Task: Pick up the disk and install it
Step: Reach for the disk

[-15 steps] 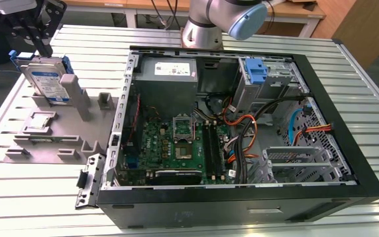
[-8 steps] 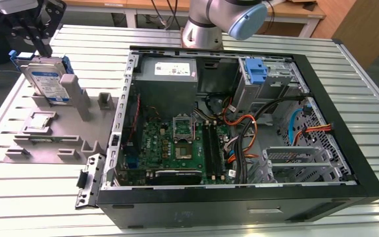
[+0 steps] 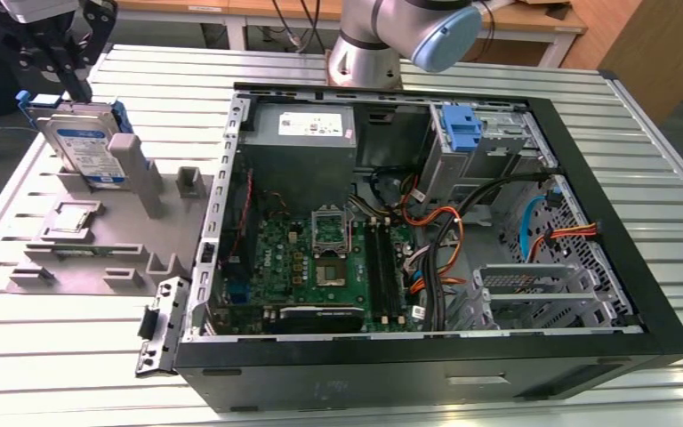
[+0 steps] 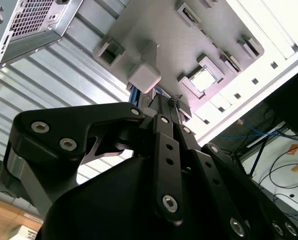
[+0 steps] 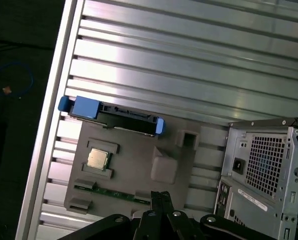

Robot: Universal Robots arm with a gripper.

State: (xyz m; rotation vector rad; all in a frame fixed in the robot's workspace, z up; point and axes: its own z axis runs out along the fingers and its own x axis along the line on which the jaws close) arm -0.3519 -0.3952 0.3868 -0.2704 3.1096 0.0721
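The disk (image 3: 86, 147) stands on edge in a slot at the back of a grey holder block (image 3: 104, 240), label facing forward, blue carrier around it. In the first wrist view the disk (image 5: 116, 119) shows edge-on with blue carrier ends, at the far side of the holder block (image 5: 134, 170). My gripper (image 3: 75, 84) hangs above the disk at the exterior view's upper left and is apart from it. Its black fingers look pressed together with nothing between them in both wrist views: gripper (image 5: 161, 196), gripper (image 4: 161, 102). A bit of the disk's blue carrier (image 4: 133, 93) peeks past the fingers.
An open computer case (image 3: 437, 222) lies at the exterior view's right of the block, with motherboard, cables, a metal drive cage (image 3: 532, 294) and a lone blue bracket (image 3: 462, 129). A processor chip (image 5: 98, 159) rests on the block. The ribbed metal table (image 3: 57, 356) surrounds everything.
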